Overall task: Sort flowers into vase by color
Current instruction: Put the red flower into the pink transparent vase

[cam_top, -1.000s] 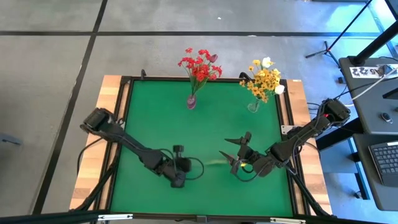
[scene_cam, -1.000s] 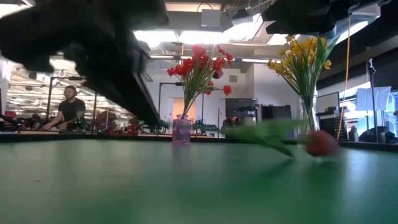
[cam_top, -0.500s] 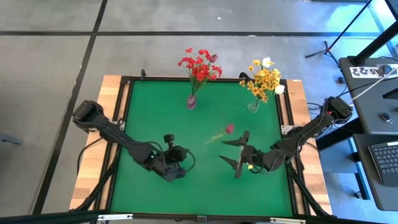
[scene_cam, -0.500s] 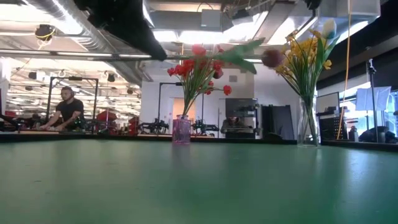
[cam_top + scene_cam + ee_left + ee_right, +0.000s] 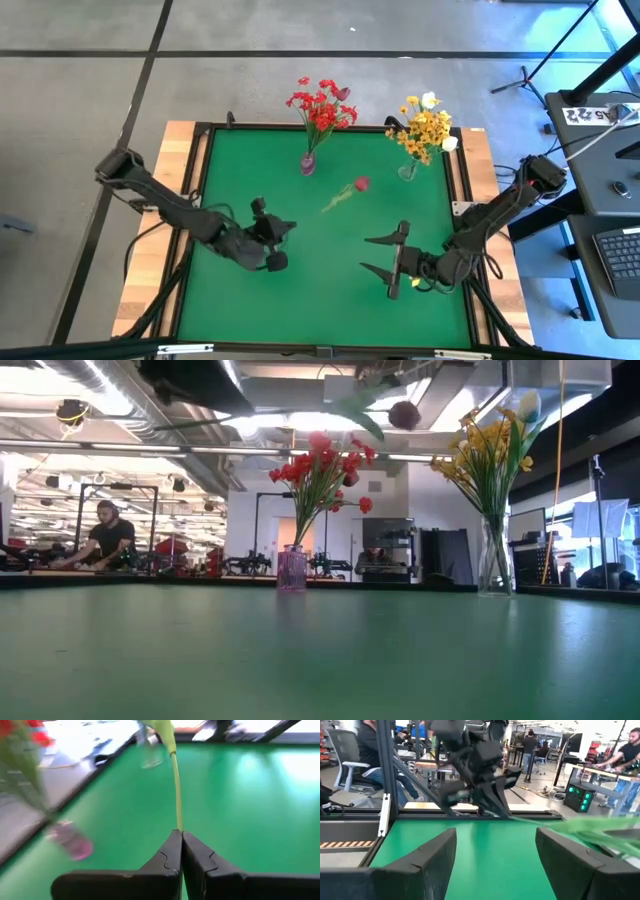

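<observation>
While left pincer clamps its thin green stem, dark red bud aloft, right pincer agape, empty

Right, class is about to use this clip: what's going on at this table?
The left gripper is shut on the green stem of a dark red flower, holding it in the air above the green table. Red flowers stand in the small purple vase, yellow ones in the clear vase. The right gripper is open and empty, over the right-middle part of the table.
</observation>
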You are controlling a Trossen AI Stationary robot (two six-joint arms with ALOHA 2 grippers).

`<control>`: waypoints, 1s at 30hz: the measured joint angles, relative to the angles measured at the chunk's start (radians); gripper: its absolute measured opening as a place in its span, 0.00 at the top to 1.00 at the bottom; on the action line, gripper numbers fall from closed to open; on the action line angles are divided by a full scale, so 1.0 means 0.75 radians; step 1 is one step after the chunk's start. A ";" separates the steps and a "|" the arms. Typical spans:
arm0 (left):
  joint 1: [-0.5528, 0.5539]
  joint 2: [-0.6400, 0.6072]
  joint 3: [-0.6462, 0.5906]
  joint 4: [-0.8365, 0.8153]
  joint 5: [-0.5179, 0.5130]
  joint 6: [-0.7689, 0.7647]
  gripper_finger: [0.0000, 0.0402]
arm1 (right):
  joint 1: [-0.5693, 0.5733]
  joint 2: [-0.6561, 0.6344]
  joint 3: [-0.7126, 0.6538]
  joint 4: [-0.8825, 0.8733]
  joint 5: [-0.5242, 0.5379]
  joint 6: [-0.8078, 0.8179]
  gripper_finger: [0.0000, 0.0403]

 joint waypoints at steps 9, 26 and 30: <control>0.152 -0.140 -0.438 1.043 0.559 0.243 1.00 | -0.168 0.002 -0.296 0.494 -0.142 0.122 0.33; 0.271 -0.116 -0.485 1.385 0.843 0.283 1.00 | -0.508 0.001 -0.288 0.786 -0.602 0.159 0.33; 0.271 -0.116 -0.485 1.397 0.843 0.283 1.00 | -0.537 0.001 -0.252 0.786 -0.662 0.159 0.33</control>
